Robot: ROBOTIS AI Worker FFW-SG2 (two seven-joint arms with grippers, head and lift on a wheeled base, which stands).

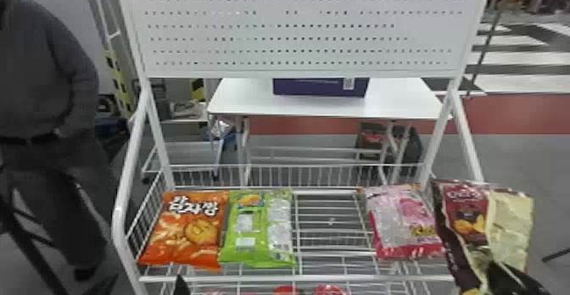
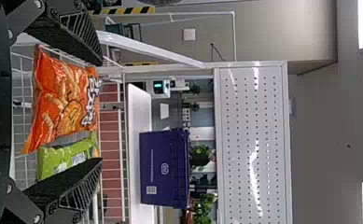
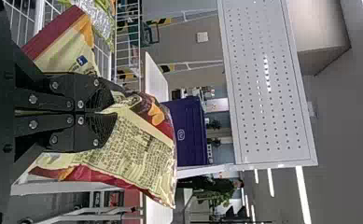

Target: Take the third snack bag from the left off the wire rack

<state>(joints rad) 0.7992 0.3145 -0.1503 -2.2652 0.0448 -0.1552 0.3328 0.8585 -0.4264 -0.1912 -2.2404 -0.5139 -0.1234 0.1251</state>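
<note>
The dark red and cream snack bag (image 1: 479,226) is held up in the air at the right end of the wire rack (image 1: 326,226), crumpled, with my right gripper (image 1: 502,278) shut on its lower part. In the right wrist view the fingers (image 3: 93,95) pinch the bag (image 3: 137,154) flat. An orange bag (image 1: 186,230) and a green bag (image 1: 258,230) lie side by side at the rack's left. After a bare gap comes a pink bag (image 1: 403,222) on the right. My left gripper (image 2: 100,109) stands open in front of the orange bag (image 2: 62,102) and the green bag (image 2: 62,158), holding nothing.
A white pegboard panel (image 1: 297,27) rises behind the shelf. Beyond it is a white table (image 1: 381,99) with a dark blue box (image 1: 320,87). A person in grey (image 1: 42,103) stands close to the rack's left side. More packets show on a lower shelf (image 1: 326,290).
</note>
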